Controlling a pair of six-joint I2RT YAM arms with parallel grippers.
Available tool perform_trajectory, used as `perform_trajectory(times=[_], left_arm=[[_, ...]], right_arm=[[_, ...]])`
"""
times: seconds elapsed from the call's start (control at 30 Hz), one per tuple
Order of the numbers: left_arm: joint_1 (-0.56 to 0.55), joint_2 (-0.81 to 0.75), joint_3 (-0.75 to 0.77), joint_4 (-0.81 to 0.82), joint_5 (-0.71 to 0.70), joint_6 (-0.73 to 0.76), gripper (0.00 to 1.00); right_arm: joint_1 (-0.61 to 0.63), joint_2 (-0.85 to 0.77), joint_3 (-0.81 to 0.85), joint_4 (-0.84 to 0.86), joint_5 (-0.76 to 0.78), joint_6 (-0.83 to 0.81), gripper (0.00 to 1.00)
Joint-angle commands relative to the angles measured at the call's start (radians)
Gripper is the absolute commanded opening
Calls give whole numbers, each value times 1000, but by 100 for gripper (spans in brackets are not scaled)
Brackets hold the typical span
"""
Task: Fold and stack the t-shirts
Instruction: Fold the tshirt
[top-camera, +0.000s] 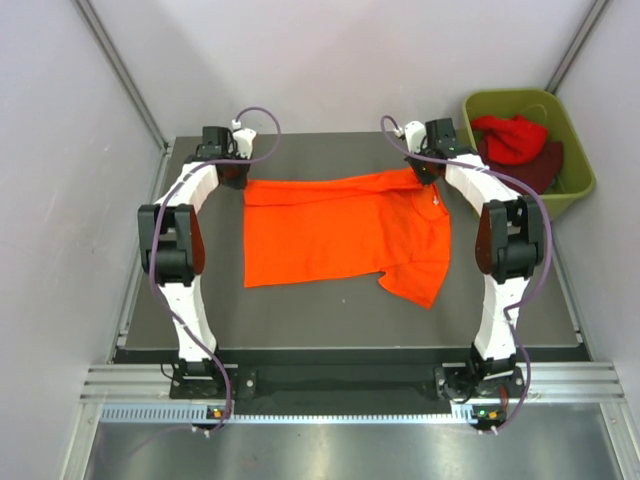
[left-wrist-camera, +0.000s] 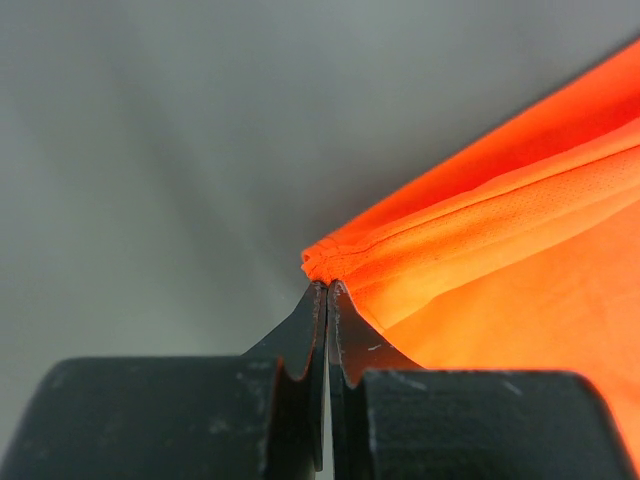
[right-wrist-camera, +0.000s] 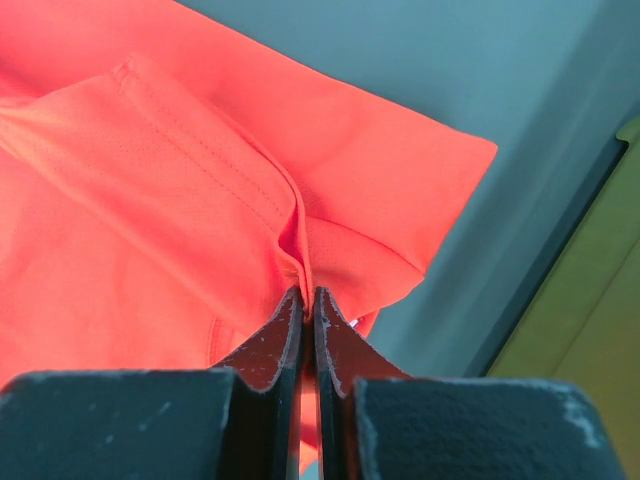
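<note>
A bright orange t-shirt (top-camera: 340, 232) lies spread on the dark table, one sleeve hanging toward the near right. My left gripper (top-camera: 236, 178) is shut on its far left corner; the left wrist view shows the bunched hem corner (left-wrist-camera: 322, 262) pinched at my left gripper's (left-wrist-camera: 327, 288) tips. My right gripper (top-camera: 425, 178) is shut on the far right edge; the right wrist view shows a fold of orange cloth (right-wrist-camera: 200, 180) caught in my right gripper (right-wrist-camera: 307, 293). A red t-shirt (top-camera: 512, 137) and a dark maroon one (top-camera: 542, 165) lie in the tub.
An olive-green plastic tub (top-camera: 575, 150) stands on the table's far right corner, close to my right arm; its edge shows in the right wrist view (right-wrist-camera: 590, 290). Grey walls close in the table (top-camera: 300, 310) on the left, back and right.
</note>
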Motion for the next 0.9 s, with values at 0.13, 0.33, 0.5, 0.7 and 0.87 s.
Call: perform_trajectory(times=[0.13, 0.33, 0.5, 0.7, 0.87], left_arm=[[12, 23, 120, -52, 33, 18, 0], [12, 10, 91, -114, 56, 14, 0], [12, -18, 29, -108, 73, 1, 0], [12, -6, 45, -141, 87, -16, 0], [12, -32, 75, -288, 90, -18, 9]], right_arm=[[7, 4, 10, 10, -16, -7, 0], [7, -3, -19, 10, -28, -4, 0], [8, -1, -30, 10, -38, 0, 0], [8, -4, -33, 3, -45, 2, 0], [8, -62, -60, -69, -88, -29, 8]])
